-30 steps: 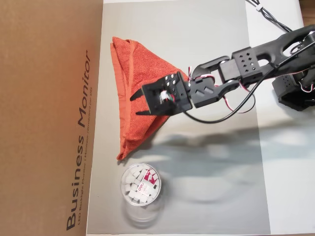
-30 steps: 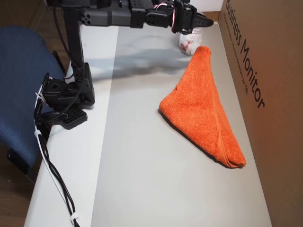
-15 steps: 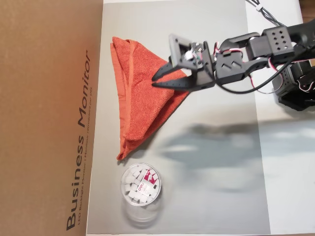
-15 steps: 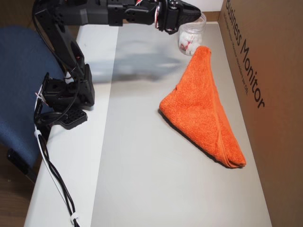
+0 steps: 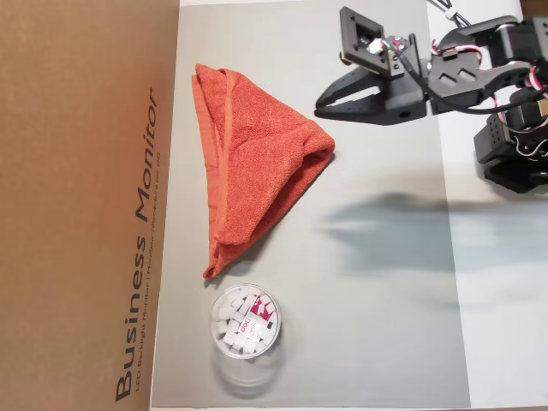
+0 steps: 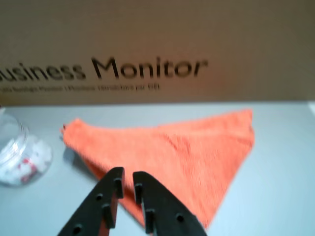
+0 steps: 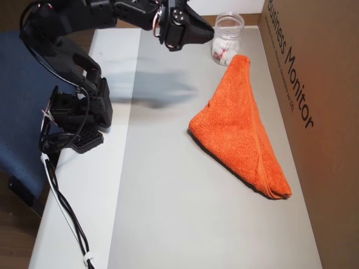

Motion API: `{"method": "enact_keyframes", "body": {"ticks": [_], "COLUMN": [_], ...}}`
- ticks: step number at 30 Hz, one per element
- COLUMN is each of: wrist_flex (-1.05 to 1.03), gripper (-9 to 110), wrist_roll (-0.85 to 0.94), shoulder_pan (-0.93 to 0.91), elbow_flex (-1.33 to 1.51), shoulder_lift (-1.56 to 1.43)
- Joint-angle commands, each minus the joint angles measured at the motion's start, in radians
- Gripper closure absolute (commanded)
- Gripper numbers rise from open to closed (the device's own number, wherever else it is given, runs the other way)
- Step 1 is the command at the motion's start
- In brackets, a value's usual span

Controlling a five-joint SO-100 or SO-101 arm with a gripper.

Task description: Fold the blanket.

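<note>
Blanket (image 5: 257, 171) lies upper centre of overhead view, already doubled into triangle, hemmed edges stacked along side nearest cardboard box (image 5: 81, 205). One fold looks done; second fold perhaps left, hard to judge. Clear round container (image 5: 245, 321) just below blanket's lower tip, apart from it. Gripper (image 5: 319, 107) hovers upper right above grey mat (image 5: 377, 282), clear of cloth, holding nothing. Wrist view: jaws nearly together, narrow gap, blanket beyond tips.

The arm reaches out raised, its gripper (image 6: 125, 176) empty, jaws seemingly almost closed with a narrow gap.
</note>
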State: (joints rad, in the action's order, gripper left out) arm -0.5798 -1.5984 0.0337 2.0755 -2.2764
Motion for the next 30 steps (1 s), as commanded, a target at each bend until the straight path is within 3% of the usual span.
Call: {"method": "enact_keyframes", "body": {"ticks": [1,30], "wrist_flex": [-0.087,-0.112], "gripper": [102,102], "wrist_roll": [-0.026,-0.008], "shoulder_pan": [-0.012,-0.012], "elbow_flex": [0.026,0.853], "shoulder_lift": [-0.087,-0.874]}}
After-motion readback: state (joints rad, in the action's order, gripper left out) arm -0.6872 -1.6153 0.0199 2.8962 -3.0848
